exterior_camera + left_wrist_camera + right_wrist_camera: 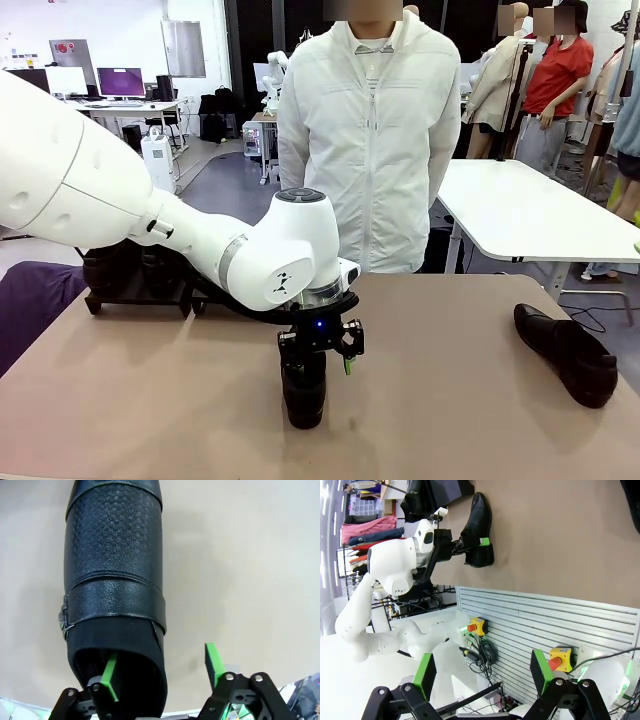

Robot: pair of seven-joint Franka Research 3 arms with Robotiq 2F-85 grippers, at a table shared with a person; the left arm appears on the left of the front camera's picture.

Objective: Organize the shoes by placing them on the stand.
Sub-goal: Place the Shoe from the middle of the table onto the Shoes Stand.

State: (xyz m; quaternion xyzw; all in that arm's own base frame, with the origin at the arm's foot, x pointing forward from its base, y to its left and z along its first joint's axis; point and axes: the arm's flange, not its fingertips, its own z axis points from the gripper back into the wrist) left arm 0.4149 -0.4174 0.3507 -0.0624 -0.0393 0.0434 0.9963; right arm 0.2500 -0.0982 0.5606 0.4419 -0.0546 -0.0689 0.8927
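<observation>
One glossy black leather slip-on shoe (303,390) sits well right of low matte-black stand (135,297). Your left gripper (161,666) straddles heel wall, fingers spread: one pad inside, one outside, not pinching. Your right gripper (482,667) spread, empty. Risk: thin glossy wall slips, shoe swings on lift.

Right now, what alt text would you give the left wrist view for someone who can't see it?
A black shoe sits on a tan table, seen from above. The left tool straddles the wall of its opening, one green pad inside, the other outside and clear of it.
</observation>
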